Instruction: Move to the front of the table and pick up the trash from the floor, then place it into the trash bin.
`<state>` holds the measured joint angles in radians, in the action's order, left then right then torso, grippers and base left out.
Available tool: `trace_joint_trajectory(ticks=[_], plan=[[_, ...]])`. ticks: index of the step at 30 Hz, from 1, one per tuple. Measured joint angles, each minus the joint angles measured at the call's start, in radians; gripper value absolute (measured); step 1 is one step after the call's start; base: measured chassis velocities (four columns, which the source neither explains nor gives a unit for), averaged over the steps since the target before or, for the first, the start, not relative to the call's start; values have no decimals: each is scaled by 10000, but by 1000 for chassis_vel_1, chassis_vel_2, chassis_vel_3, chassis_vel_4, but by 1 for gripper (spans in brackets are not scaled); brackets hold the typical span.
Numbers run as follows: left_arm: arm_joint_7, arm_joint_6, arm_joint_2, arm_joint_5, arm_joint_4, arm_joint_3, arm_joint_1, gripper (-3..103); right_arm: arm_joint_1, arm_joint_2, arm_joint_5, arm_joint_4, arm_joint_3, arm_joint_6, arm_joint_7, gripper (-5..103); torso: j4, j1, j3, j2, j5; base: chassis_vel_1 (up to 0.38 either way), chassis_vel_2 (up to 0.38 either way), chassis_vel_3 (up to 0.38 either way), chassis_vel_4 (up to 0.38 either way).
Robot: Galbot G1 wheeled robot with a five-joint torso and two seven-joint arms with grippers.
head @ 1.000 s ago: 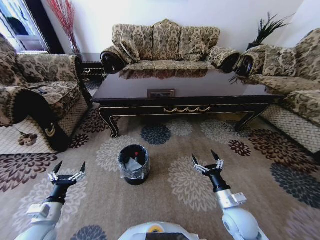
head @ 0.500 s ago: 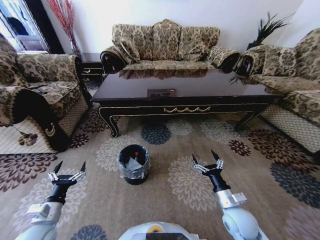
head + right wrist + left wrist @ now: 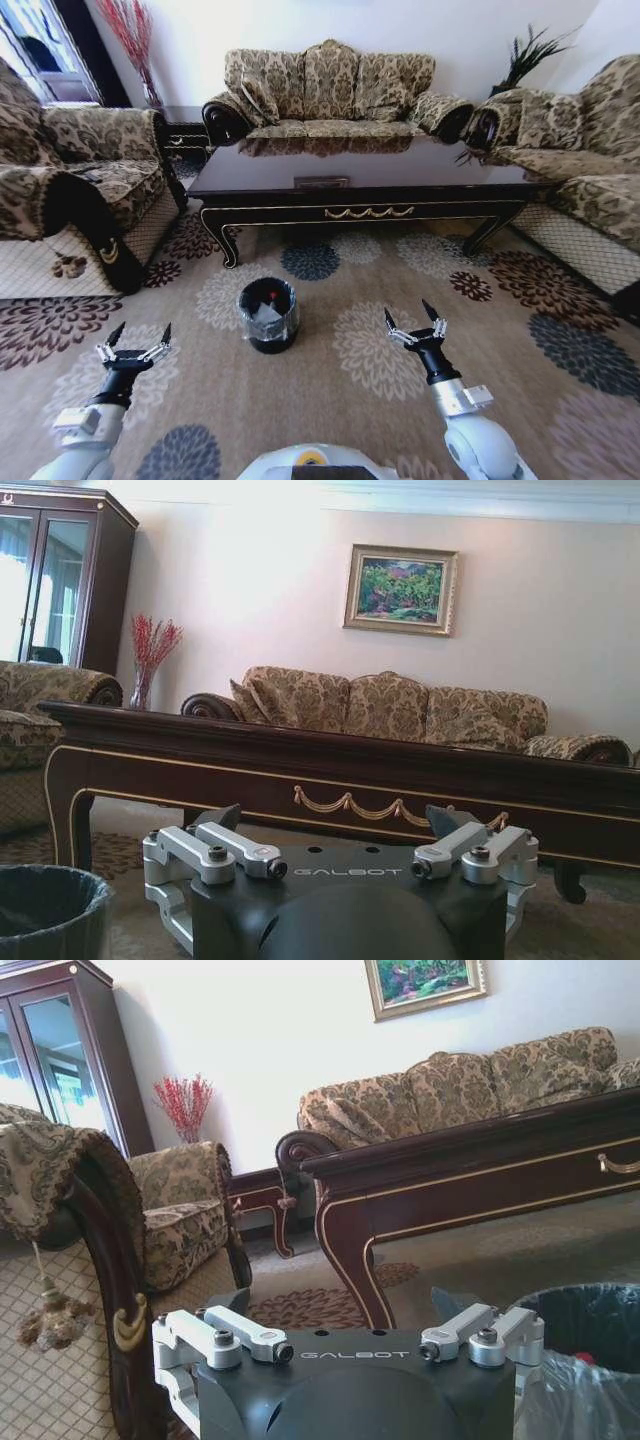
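Two grippers hang low over the floor (image 3: 330,400), both with fingers spread wide and nothing between them: left gripper (image 3: 134,339) at the robot's left over a cream medallion, right gripper (image 3: 414,320) at its right over another cream medallion, tips pointing toward the table (image 3: 360,175). Between them, nearer the left one and slightly farther from the robot, the trash bin (image 3: 267,315) stands upright on the carpet, mouth up, clear liner crinkled over the rim. Trash (image 3: 266,309) lies inside it: white crumpled paper plus a small red bit near the far wall. The left wrist view has the bin's lined rim (image 3: 590,1305) just beside that gripper (image 3: 355,1345); the right wrist view has it (image 3: 50,895) off to the side of the right gripper (image 3: 340,855). Beyond the bin, the table runs with its long axis across the view, left to right, gold-scroll apron facing the robot, curved legs at both ends, the wall painting's reflection (image 3: 322,182) on top near the front edge. Open carpet lies between bin and table. Patterned sofas box in the area: one sofa (image 3: 330,90) behind the table, a left armchair (image 3: 70,200) well apart from the left gripper, and a right sofa (image 3: 590,170). A small dark side table (image 3: 185,130) sits in the far left corner.
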<state>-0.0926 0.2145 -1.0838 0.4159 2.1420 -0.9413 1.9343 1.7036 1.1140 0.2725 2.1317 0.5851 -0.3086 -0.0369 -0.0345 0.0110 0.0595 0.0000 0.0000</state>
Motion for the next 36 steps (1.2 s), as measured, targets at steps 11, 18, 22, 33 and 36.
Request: trace_joint_trajectory(ticks=[11, 18, 22, 33, 36], plan=[[0, -1, 1, 0, 0, 0, -1, 100, 0, 0, 0, 0, 0, 0, 0, 100, 0, 0, 1, 0, 0, 141, -143, -137, 141], [0, -1, 2, 0, -1, 0, -1, 100, 0, 0, 0, 0, 0, 0, 0, 100, 0, 1, 1, 1, -1, 159, -154, -160, 161], [-1, -1, 2, 0, -1, 0, -1, 100, 0, -1, 0, 0, 0, 0, 0, 100, 0, 0, 1, 0, 0, 175, -181, -167, 174], [-1, 0, 2, 0, -1, 0, -1, 100, 0, 0, 0, 0, 0, 0, 0, 100, 1, 0, 1, 0, 0, 157, -153, -152, 168], [-1, -1, 2, 0, -1, 0, -1, 100, 0, 0, 0, 1, 0, 0, 0, 100, 1, 0, 1, 0, -1, 161, -140, -157, 152]])
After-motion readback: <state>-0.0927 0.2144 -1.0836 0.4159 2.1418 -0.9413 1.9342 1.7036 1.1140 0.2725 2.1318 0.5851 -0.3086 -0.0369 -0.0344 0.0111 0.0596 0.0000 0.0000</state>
